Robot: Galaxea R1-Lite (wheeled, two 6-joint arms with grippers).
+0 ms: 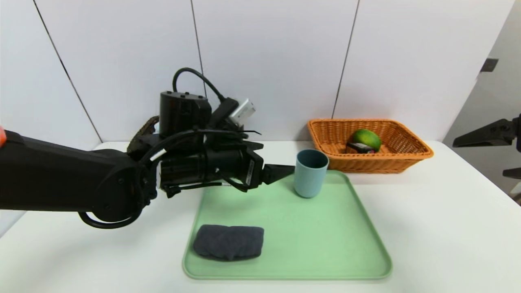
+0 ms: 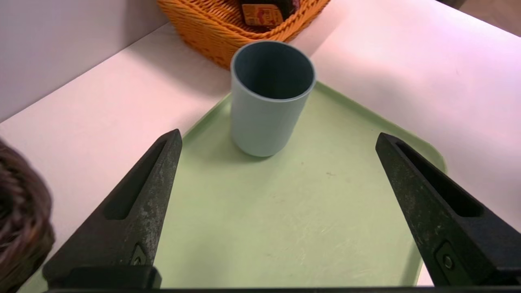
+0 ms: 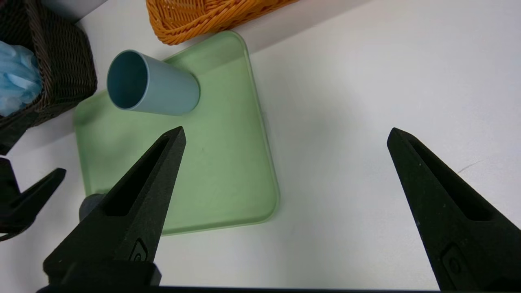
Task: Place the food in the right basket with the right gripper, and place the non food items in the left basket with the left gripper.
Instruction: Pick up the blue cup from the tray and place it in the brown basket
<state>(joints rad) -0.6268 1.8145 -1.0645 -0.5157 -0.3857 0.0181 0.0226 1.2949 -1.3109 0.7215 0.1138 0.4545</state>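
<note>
Two non-food items left on the green tray (image 1: pixel 366 228): teal cup (image 1: pixel 311 172) upright at its upper-right corner, folded dark grey towel (image 1: pixel 228 242) at its lower left. Both food pieces look sorted: green fruit (image 1: pixel 366 139) and small black box (image 1: pixel 360 148) lie in the orange basket (image 1: pixel 411 156), right of centre by the wall.

Step in hand: cup pickup. Left gripper (image 2: pixel 276 140) is spread wide and empty, pointed near level at the cup, short of contact. Next move: close in until the fingers straddle the smooth, rigid cylinder wall, then pinch mid-height so it doesn't tip.

The dark brown basket (image 3: pixel 61 53) sits upper left in the right wrist view, coarse weave, with fluffy blue mesh, probably the bath puff (image 3: pixel 16 77), inside; the arm mostly hides it from the head.

Right gripper (image 3: pixel 285 136) parked over bare white table (image 3: pixel 386 81), fully open, holding nothing.
</note>
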